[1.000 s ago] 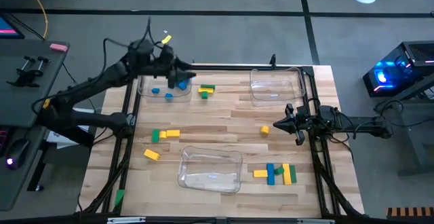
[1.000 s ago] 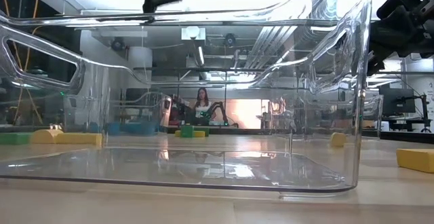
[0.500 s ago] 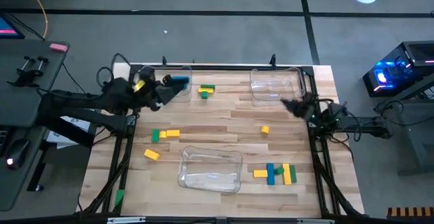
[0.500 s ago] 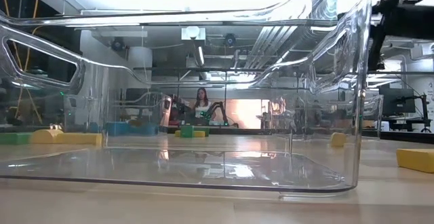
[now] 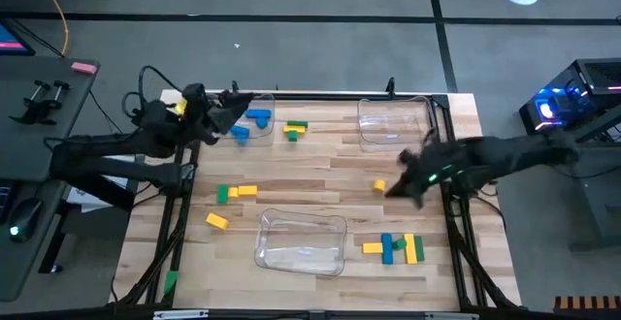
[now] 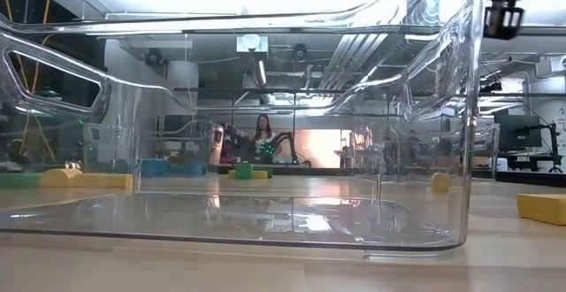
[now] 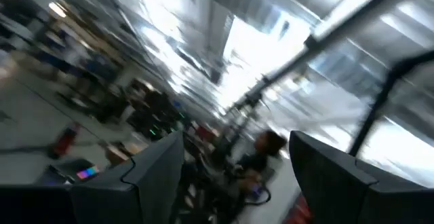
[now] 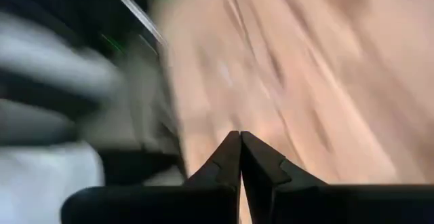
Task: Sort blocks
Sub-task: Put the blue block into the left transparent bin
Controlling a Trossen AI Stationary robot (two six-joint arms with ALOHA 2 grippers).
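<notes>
High view: blocks (image 5: 389, 247) scattered loose.

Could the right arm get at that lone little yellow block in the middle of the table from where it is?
Probably yes. The right gripper hangs just beside the lone yellow block, with bare table around it and no tray between. Its jaws are shut, though, so they must open first.

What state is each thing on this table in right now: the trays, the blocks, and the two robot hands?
Near tray: upright, empty.
Far right tray: upright, empty.
Blue blocks: some in the far left tray, one right of the near tray.
Lone yellow block: loose on the wood.
Left gripper: fingers open, holding nothing.
Right gripper: fingers shut, beside the lone yellow block.
</notes>
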